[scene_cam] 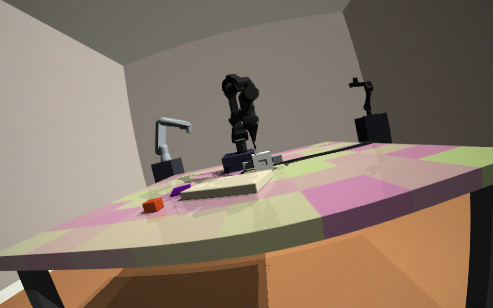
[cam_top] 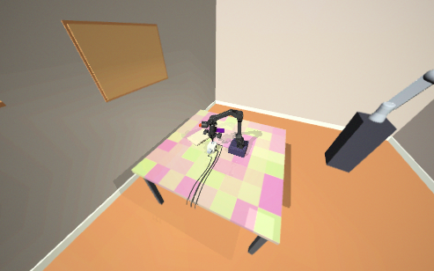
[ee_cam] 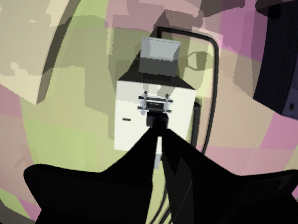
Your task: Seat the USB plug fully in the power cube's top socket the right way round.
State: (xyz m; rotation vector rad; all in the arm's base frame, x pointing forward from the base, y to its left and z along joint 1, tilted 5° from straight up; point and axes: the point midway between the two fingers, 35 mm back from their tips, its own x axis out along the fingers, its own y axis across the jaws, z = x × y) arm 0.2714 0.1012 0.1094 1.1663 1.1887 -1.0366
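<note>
While the end effector points down over the white power cube, its fingers are closed on a small dark piece, seemingly the USB plug, at the cube's top. How deep it sits, I cannot tell. One short dark mark is on the cube, without readable letters. The pale slab lies near; black cables reach the bench edge.
</note>
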